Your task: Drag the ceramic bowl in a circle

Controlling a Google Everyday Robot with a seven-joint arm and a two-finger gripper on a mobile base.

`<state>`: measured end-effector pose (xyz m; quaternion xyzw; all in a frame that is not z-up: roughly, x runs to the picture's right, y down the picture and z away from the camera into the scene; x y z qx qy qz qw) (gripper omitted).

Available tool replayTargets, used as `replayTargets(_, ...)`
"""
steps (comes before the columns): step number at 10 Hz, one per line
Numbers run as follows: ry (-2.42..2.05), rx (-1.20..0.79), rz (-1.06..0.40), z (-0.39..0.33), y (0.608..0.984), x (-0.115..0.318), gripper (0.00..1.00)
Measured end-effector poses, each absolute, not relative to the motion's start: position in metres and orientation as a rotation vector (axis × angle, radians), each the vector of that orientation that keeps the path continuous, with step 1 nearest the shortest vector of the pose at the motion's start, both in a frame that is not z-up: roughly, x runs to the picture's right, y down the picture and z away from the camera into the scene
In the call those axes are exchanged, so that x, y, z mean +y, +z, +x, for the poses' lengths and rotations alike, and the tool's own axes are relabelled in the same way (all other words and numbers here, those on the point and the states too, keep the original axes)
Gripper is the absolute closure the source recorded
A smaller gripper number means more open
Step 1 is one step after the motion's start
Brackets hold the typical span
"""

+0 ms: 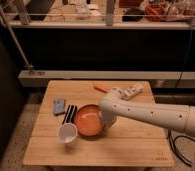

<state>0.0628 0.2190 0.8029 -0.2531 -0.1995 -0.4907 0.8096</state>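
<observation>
The ceramic bowl [87, 121] is wide, shallow and orange with a darker rim. It sits left of centre on the wooden table [136, 142], touching or nearly touching the white cup [67, 133]. My gripper [108, 120] reaches down from the white arm [156, 114] onto the bowl's right rim. The arm covers the bowl's right edge.
A black bar-shaped object [69, 113] and a small blue-grey packet [58, 106] lie left of the bowl. An orange stick [100, 89] and a white item [132, 91] lie at the table's far edge. A dark shelf and rail stand behind the table.
</observation>
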Motion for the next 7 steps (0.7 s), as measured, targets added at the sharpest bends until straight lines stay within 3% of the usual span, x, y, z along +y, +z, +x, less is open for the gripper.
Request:
replayTargets(3,-1.047,-0.4,-0.569,0.095,0.788,0.231,0.93)
replayTargets(7,-0.956,-0.329,-0.601,0.193,0.778,0.235,0.93)
